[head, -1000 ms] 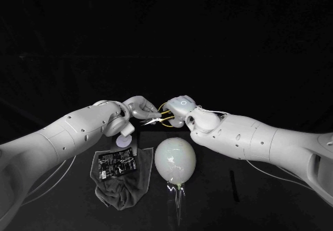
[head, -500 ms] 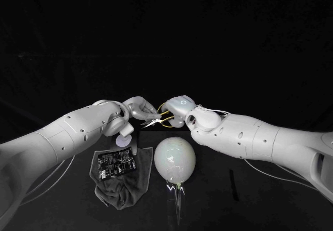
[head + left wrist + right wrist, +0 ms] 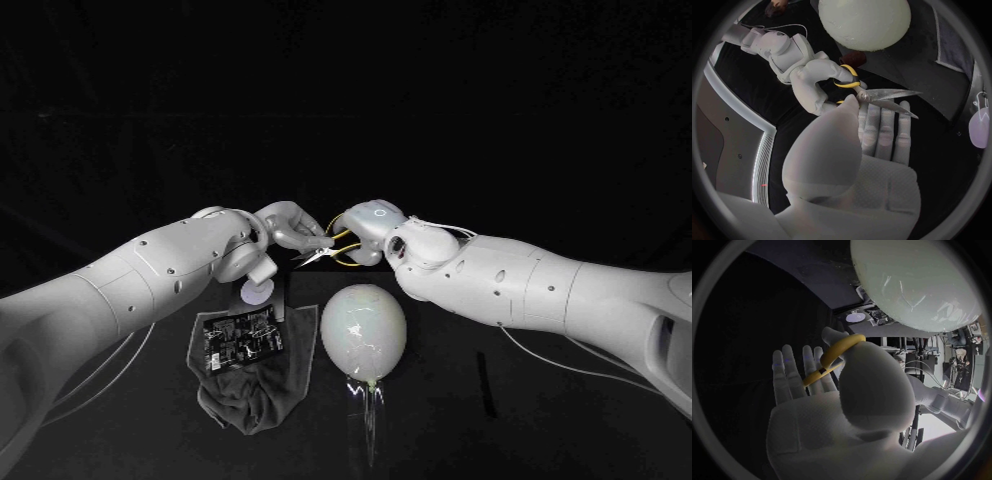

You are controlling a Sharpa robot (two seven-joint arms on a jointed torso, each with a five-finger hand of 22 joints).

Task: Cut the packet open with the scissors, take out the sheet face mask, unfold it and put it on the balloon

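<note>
At mid-frame the left robot hand (image 3: 289,228) pinches the yellow-handled steel scissors (image 3: 320,250) by the blades, the right robot hand (image 3: 368,230) hooking their loops. Seat that grip firmly before releasing; the dark printed packet (image 3: 241,338) lies lower left.

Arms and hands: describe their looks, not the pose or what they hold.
Left arm and right arm are smooth, rounded white shells dotted with small dark holes; thin pale cables loop off them. A pale ring glows on the back of the right hand. Left hand and right hand are silver, with finely textured palms.
</note>
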